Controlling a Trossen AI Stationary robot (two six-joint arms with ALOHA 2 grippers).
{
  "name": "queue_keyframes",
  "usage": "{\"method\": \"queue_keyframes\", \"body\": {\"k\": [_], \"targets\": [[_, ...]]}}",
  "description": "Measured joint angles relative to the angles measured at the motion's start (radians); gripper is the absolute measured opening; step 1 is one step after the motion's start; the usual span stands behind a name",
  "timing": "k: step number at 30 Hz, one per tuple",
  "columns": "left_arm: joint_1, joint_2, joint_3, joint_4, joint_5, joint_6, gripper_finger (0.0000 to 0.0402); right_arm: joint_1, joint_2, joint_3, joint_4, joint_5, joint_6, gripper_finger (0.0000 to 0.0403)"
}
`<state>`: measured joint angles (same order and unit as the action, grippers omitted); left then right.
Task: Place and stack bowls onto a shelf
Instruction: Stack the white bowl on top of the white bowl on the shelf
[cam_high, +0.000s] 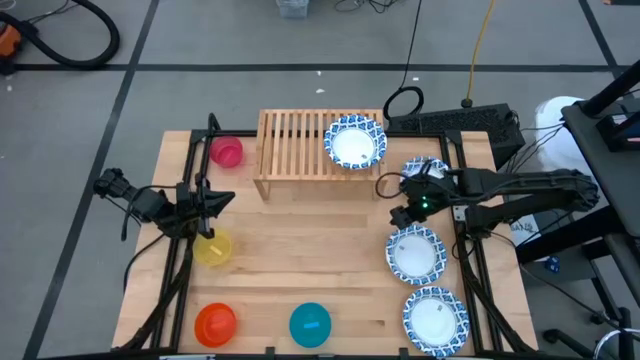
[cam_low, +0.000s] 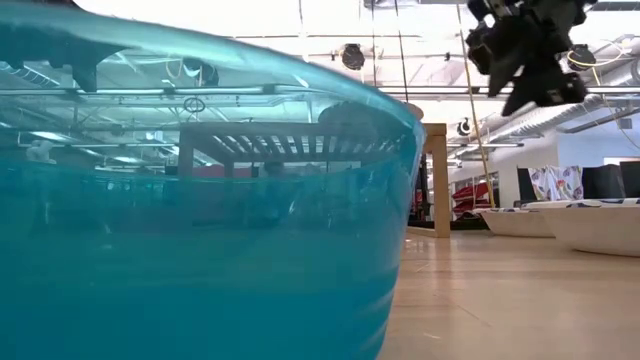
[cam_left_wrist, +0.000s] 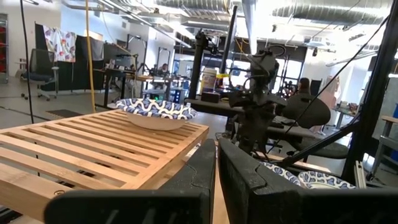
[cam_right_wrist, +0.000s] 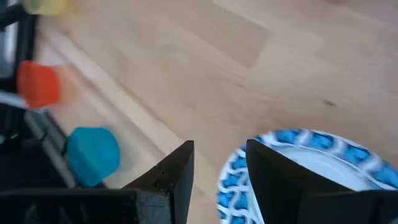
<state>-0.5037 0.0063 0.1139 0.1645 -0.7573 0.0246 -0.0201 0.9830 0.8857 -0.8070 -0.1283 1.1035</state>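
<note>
One patterned bowl (cam_high: 354, 142) already sits on the shelf (cam_high: 300, 150), at its right end; three more patterned bowls lie down the right side of the counter (cam_high: 300, 270): one (cam_high: 425, 172) mostly hidden under the right arm, one (cam_high: 416, 253) mid-right, one (cam_high: 435, 320) at the near-right corner.

Right end effector (cam_high: 403, 200) hangs above the counter with fingers partly open and nothing between them. It sits between the shelf's right end and the mid-right bowl. In the right wrist view a blue rim (cam_right_wrist: 305, 168) lies just past one of the dark fingers (cam_right_wrist: 273, 171), off to one side of the gap, not centred in it. So the key relation: the next bowl is on the near side of the end effector, and the shelf is on the far side. Judgement: the right arm is clearly the nearer one for all three patterned bowls.

Left end effector (cam_high: 222, 203) waits over the left side of the counter, fingers nearly pressed together, nothing held (left wrist view shows only a thin slit between them). It is close to the yellow bowl (cam_high: 213, 247), with the pink bowl (cam_high: 226, 151) just beside the shelf's left end. The orange-red bowl (cam_high: 215, 323) and teal bowl (cam_high: 310, 324) sit along the near edge.

Round bowls, so no long axis to align with; only the rim approach matters.
</note>
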Motion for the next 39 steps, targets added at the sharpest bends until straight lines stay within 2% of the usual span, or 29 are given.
{"method": "queue_keyframes", "body": {"k": [11,16,22,39], "targets": [[0.0,0.0,0.0,0.005,0.0,0.0,0.0024,0.161,0.017,0.001,-0.19,0.027,0.18,0.0139],[0.0,0.0,0.0,0.005,-0.001,0.0,0.0024,0.235,0.055,0.001,-0.178,0.027,0.276,0.0139],[0.0,0.0,0.0,0.008,-0.002,-0.003,0.0024,0.317,0.121,0.001,-0.082,0.024,0.351,0.0139],[0.0,0.0,0.0,0.021,-0.002,-0.003,0.0024,0.436,0.329,0.001,0.035,0.023,0.372,0.0139]]}}
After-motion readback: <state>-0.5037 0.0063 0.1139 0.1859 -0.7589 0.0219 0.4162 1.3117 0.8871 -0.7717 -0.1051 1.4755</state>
